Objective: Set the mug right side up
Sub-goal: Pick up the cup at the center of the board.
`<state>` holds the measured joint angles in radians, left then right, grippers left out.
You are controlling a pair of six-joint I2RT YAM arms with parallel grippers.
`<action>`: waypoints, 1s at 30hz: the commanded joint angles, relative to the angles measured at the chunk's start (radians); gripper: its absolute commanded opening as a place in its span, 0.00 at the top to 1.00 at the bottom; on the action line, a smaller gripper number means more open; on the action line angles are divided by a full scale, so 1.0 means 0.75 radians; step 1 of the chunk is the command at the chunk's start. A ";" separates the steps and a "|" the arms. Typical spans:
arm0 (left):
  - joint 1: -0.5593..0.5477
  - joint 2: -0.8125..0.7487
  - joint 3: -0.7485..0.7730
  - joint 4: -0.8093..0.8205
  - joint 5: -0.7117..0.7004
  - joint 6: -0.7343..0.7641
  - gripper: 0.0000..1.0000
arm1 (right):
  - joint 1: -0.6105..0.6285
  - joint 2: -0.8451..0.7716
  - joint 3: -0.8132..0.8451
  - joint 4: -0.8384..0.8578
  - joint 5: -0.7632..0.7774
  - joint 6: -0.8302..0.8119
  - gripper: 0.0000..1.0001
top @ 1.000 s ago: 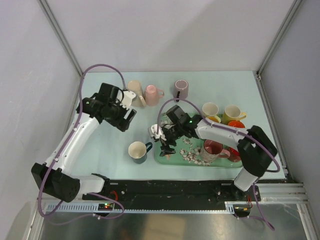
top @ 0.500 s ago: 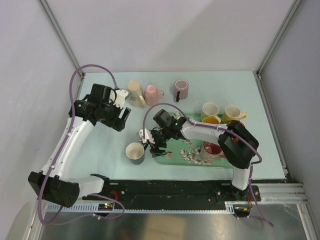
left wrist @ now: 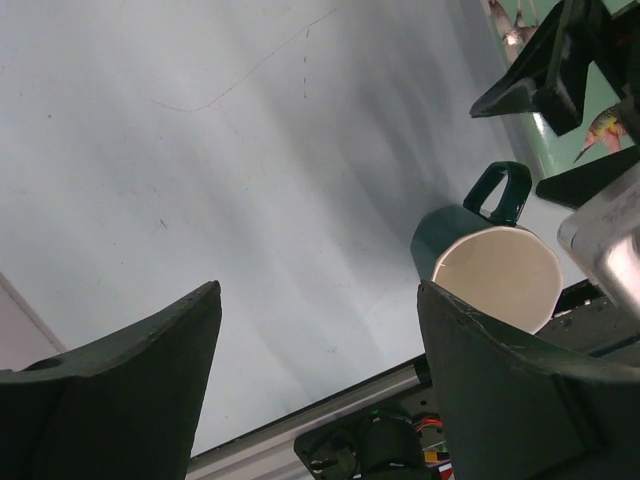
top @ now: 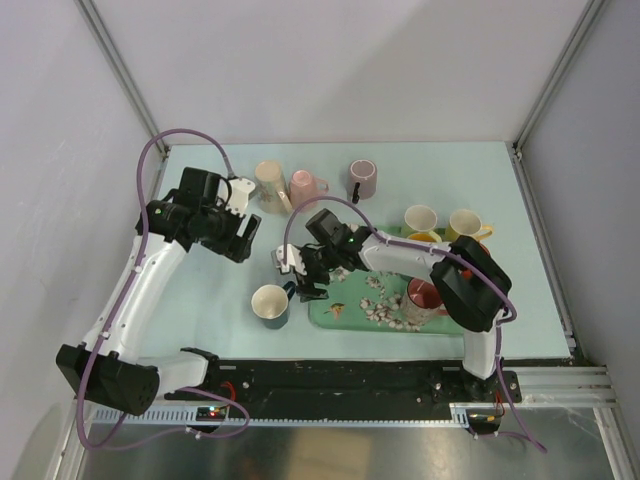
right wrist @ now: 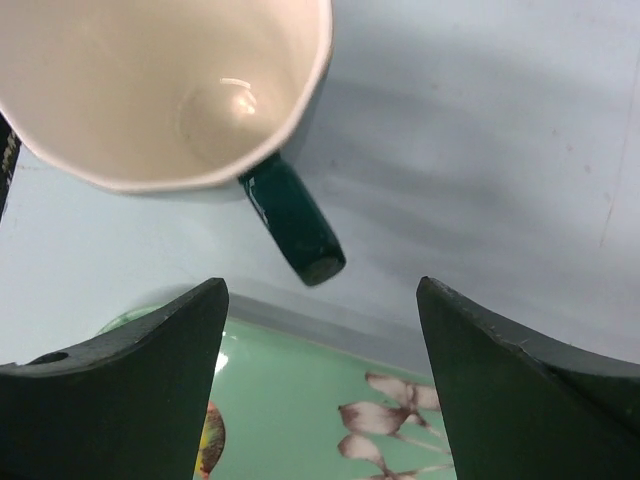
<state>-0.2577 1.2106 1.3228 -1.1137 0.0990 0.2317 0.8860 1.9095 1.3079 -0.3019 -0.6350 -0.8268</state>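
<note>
Already upright, the green mug [top: 271,303] stands mouth up on the table [top: 200,290], just left of the flowered tray [top: 345,312]. The right gripper [top: 308,283] hovers just beside the mug's handle [right wrist: 295,232], fingers spread wide with nothing between them. The left gripper [top: 250,238], likewise spread and empty, hangs well apart toward the back. One tray. Eight mugs show clearly: the green mug, a beige mug [top: 266,180], a pink mug [top: 304,187], a mauve mug [top: 362,178], a cream mug [top: 420,217], a pale yellow mug [top: 465,225], a deep yellow mug [top: 428,238] and a red mug [top: 425,300] on the tray. The right arm covers part of that group.
</note>
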 commanded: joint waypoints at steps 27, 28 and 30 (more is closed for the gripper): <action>0.021 -0.001 0.042 -0.001 0.125 -0.053 0.20 | 0.157 -0.023 0.001 0.085 0.171 0.040 0.83; 0.022 -0.005 0.038 0.000 0.125 -0.051 0.20 | 0.154 -0.027 0.001 0.095 0.175 0.052 0.88; 0.023 -0.010 0.033 -0.002 0.123 -0.048 0.21 | 0.151 -0.045 0.000 0.103 0.180 0.067 0.97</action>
<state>-0.2481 1.2228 1.3231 -1.1141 0.1661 0.2096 0.9977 1.9198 1.3056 -0.3187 -0.5430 -0.8257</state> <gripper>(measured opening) 0.798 0.212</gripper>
